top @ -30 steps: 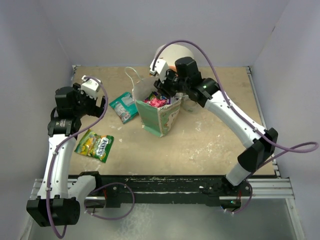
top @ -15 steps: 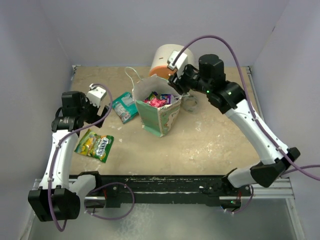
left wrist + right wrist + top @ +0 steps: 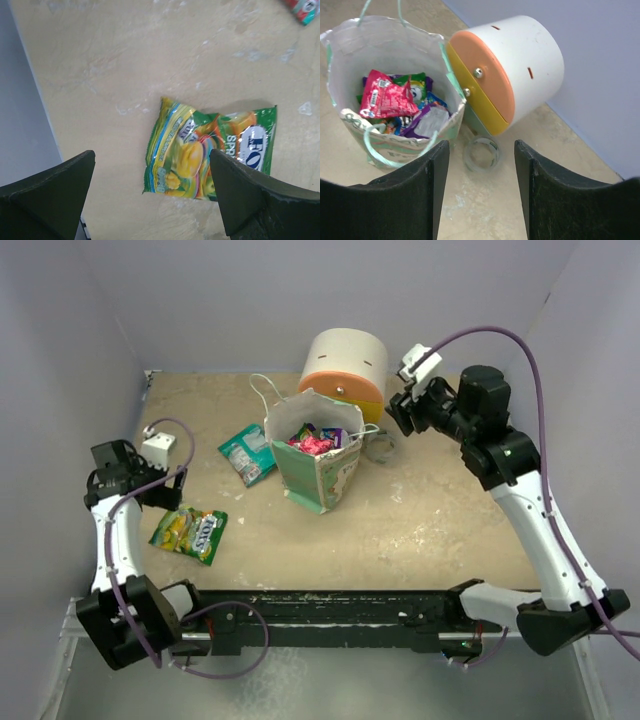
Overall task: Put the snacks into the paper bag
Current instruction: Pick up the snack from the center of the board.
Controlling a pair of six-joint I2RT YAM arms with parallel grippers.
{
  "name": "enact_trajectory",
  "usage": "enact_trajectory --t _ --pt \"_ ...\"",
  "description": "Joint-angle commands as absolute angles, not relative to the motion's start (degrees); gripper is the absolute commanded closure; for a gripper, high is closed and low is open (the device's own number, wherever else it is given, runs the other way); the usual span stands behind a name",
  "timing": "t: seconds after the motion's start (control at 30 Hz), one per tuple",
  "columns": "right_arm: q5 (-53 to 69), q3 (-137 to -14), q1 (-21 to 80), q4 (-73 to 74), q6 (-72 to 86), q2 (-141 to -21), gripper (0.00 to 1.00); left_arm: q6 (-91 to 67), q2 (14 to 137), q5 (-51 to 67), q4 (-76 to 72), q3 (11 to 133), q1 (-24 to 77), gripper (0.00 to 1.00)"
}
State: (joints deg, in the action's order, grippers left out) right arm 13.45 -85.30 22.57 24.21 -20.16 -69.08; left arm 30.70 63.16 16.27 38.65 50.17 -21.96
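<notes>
Our left tool point(image 3: 151, 151) hangs wide open and empty, straddling the yellow-green packet point(image 3: 195, 145) beneath, presumably for a grab. Our right tool point(image 3: 481, 145), open and empty, stands clear of the paper bag point(image 3: 350, 55).

The white-and-black left arm point(image 3: 105, 540) rises from its base at 7 o'clock in the overhead view and folds near 9 o'clock. Its black two-finger left gripper point(image 3: 151, 155) faces downward, jaws spread wide with nothing between them. The white-and-black right arm point(image 3: 542, 530) climbs from 5 o'clock to 1 o'clock, where its black right gripper point(image 3: 481, 145) hangs raised, aimed toward 9 o'clock and slightly down, jaws apart and empty.
</notes>
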Motion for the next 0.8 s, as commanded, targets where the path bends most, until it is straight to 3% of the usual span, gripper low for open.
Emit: enact_trajectory --t 0.0,0.3,0.53,0.77 --pt "15.26 -82.91 18.79 20.98 -17.65 -65.65 0.42 35.62 64.99 22.30 38.16 48.65 -29.30 0.01" --pt "15.28 -76.18 12.70 21.27 -16.60 -61.35 0.42 44.46 73.90 28.18 40.96 48.01 -41.23 0.01" --pt "17.36 -74.22 8.26 21.32 -15.28 -61.00 0.41 49.17 81.00 27.67 41.33 47.61 -42.32 0.00" --pt "18.95 -73.49 6.13 20.59 -15.03 -61.26 0.40 52.82 86.27 28.44 42.99 47.85 -42.35 0.05"
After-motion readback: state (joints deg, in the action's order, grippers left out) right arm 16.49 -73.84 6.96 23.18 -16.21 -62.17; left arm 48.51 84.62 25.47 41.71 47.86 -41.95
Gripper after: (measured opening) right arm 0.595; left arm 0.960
